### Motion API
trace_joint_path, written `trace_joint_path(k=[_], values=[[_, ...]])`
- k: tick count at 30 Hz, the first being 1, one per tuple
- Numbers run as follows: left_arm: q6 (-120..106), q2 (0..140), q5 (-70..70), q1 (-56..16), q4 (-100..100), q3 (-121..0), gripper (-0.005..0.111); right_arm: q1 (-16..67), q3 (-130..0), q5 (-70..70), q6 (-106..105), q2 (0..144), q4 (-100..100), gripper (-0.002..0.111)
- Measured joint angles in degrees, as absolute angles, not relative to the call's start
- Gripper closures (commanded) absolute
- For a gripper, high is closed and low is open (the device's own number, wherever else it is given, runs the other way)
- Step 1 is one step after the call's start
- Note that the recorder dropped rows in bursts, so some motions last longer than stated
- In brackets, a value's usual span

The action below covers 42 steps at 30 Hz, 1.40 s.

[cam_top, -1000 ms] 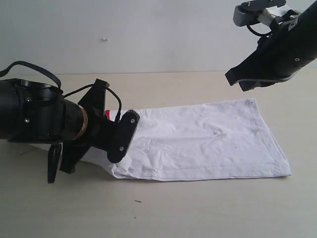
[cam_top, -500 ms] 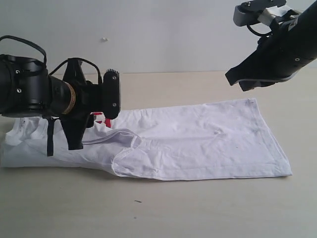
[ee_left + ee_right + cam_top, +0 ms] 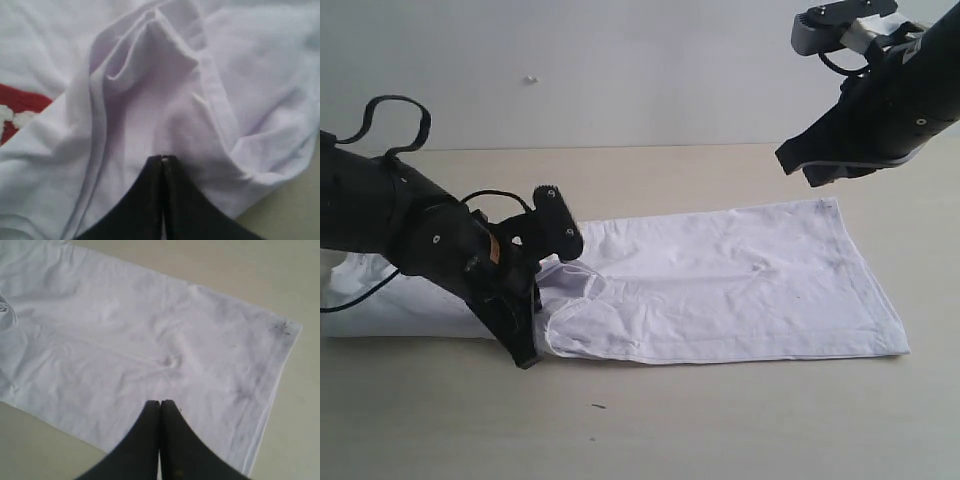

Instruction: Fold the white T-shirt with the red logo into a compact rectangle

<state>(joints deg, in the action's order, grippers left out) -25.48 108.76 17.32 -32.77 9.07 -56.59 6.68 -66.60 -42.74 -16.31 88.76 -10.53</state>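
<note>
Handling the white T-shirt (image 3: pixel 740 280) means treating it as thin, limp cotton: it looks light, has no stiffness of its own, and will likely sag and crease wherever you leave it unsupported. It lies flat on the desk (image 3: pixel 720 420), wrinkled, with one sleeve fold (image 3: pixel 575 280) doubled onto the body. It should drag easily over the smooth top, so expect the whole cloth to slide if you pull on one layer only.

Take hold at edges and corners, where the stitched seams give the jaws something thicker to bite: the hem (image 3: pixel 868 280) corners at one end, the shoulder or sleeve edge at the other. A pinch in mid-panel would probably lift a single layer and leave a bunched peak.

Your left gripper (image 3: pixel 162 159) is down at that sleeve fold with its jaws pressed together, tips against the cloth; you cannot tell whether a layer is caught between them. Your right gripper (image 3: pixel 160 402) hangs above the hem end, jaws pressed together and holding nothing.

The shirt's long axis runs across the exterior view, left to right. The hem points right; the chest end points left, mostly hidden behind your left arm. The red logo (image 3: pixel 20 100) shows only as a red sliver in the left wrist view, beside the fold.
</note>
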Motion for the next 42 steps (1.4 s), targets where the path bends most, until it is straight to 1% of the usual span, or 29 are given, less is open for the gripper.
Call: trace_joint_path(k=[4,8,13,19,23,24,26,30,31,32,33,40,42], values=[[-24.2,109.7,11.9,-29.5,8.5,-57.7,0.107,6.7,-66.6,-42.3,-16.3,88.8,-10.5,0.108],[-24.1,111.8,10.7,-27.8,8.5,-58.1,0.107,6.7,-66.6,-42.2,-16.3,88.8,-10.5,0.108],[-21.6,113.2,10.3,-27.7,8.6,-59.6,0.107,6.7,-66.6,-42.1,-16.3,88.8,-10.5,0.108],[-19.9,109.8,10.4,-28.1,7.7,-60.4,0.107,6.7,-66.6,-42.1,-16.3,88.8,-10.5,0.108],[-20.6,110.3,13.5,-28.9,7.2,-60.4,0.106,6.7,-66.6,-42.2,-16.3,88.8,-10.5,0.108],[-20.5,110.7,14.2,-29.0,7.0,-60.4,0.103,6.7,-66.6,-42.2,-16.3,88.8,-10.5,0.108],[-20.8,111.2,15.0,-29.0,6.1,-60.4,0.092,6.7,-66.6,-42.2,-16.3,88.8,-10.5,0.108],[-20.8,111.3,15.0,-29.0,5.5,-60.4,0.057,6.7,-66.6,-42.2,-16.3,88.8,-10.5,0.108],[-20.8,111.3,14.8,-29.0,5.3,-60.4,0.052,6.7,-66.6,-42.2,-16.3,88.8,-10.5,0.108],[-20.9,111.4,14.6,-29.1,5.3,-60.4,0.052,6.7,-66.6,-42.2,-16.3,88.8,-10.5,0.108],[-21.0,111.6,14.3,-29.2,5.3,-60.4,0.054,6.7,-66.6,-42.2,-16.3,88.8,-10.5,0.108],[-22.5,114.3,11.9,-29.1,6.1,-60.4,0.088,6.7,-66.6,-42.2,-16.3,88.8,-10.5,0.108],[-22.5,114.3,11.2,-28.5,6.2,-60.4,0.093,6.7,-66.6,-42.2,-16.3,88.8,-10.5,0.108]])
